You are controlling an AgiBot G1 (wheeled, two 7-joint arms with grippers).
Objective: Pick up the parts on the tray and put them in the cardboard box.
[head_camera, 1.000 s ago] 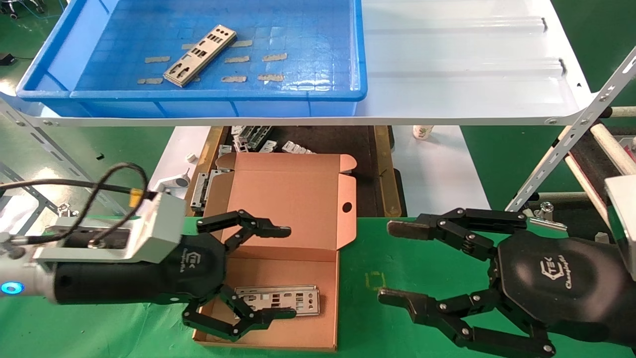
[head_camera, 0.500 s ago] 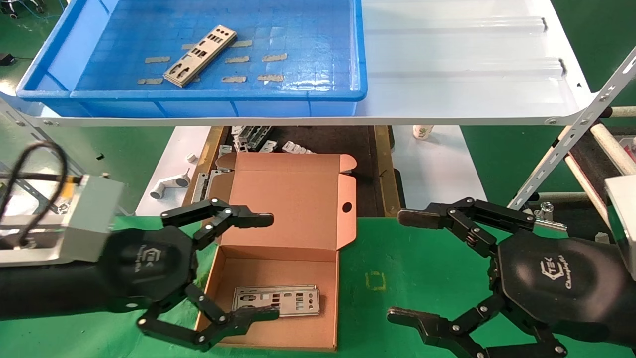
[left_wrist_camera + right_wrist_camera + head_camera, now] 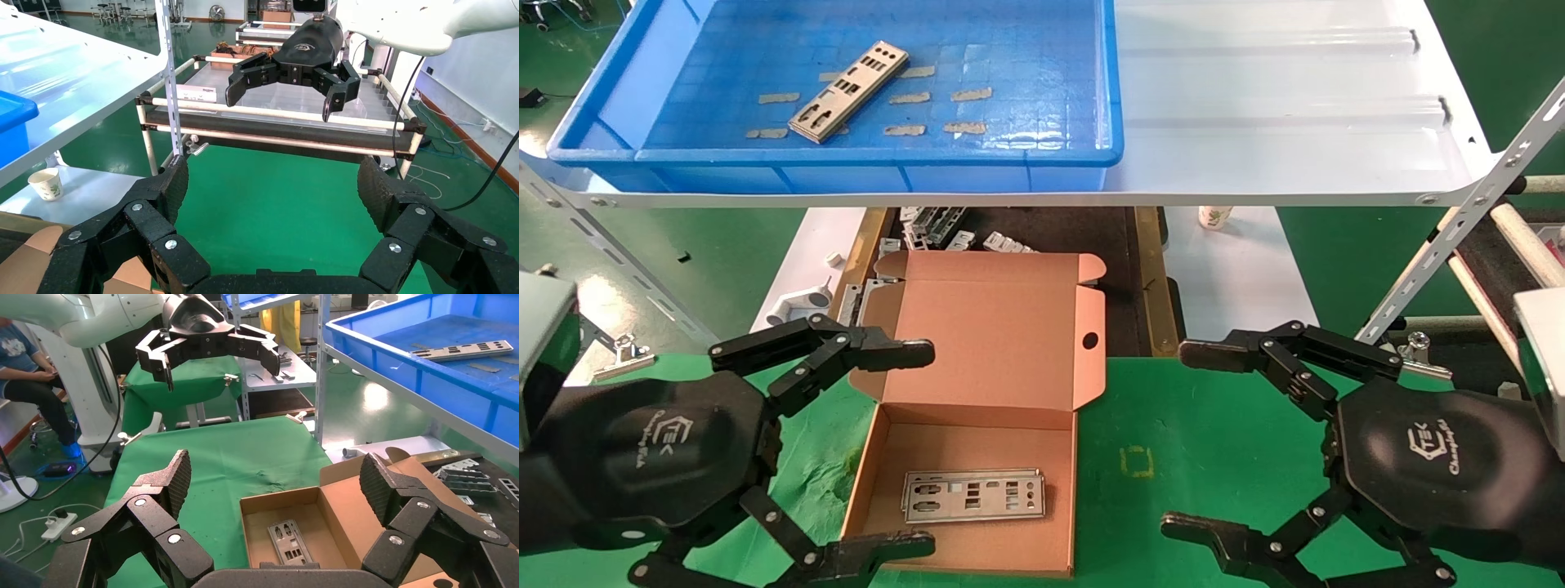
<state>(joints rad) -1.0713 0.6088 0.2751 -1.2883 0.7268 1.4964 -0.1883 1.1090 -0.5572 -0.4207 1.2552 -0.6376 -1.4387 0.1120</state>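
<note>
Part in tray: one silver plate (image 3: 848, 91) is seen lying flat and diagonally on the gridded floor of the blue tray (image 3: 878, 153), among strips of beige tape residue and apart from the walls.
Part in box: a second plate (image 3: 973, 496) is seen lying flat on the floor of the cardboard box (image 3: 1001, 343), whose lid stands open behind it.
Handling: the plate is judged thin, light and stiff, with smooth metal faces likely to slip; bending is thought possible if it is squeezed hard across the punched cutouts.
Where to hold: a pinch across the two long edges near mid-length is judged best; since the plate lies flat on the floor, one edge may have to be tipped up first.
Risk: sliding along the tray floor under the fingers is considered the main hazard.
Left gripper (image 3: 915, 445): it is held well above the mat at the box's left side, jaws spread wide, nothing between them.
Right gripper (image 3: 1193, 441): it is held over the green mat to the right of the box, jaws spread wide and empty.
Surroundings: the tray is carried on a white ribbed shelf (image 3: 1287, 106) above and beyond the box.
</note>
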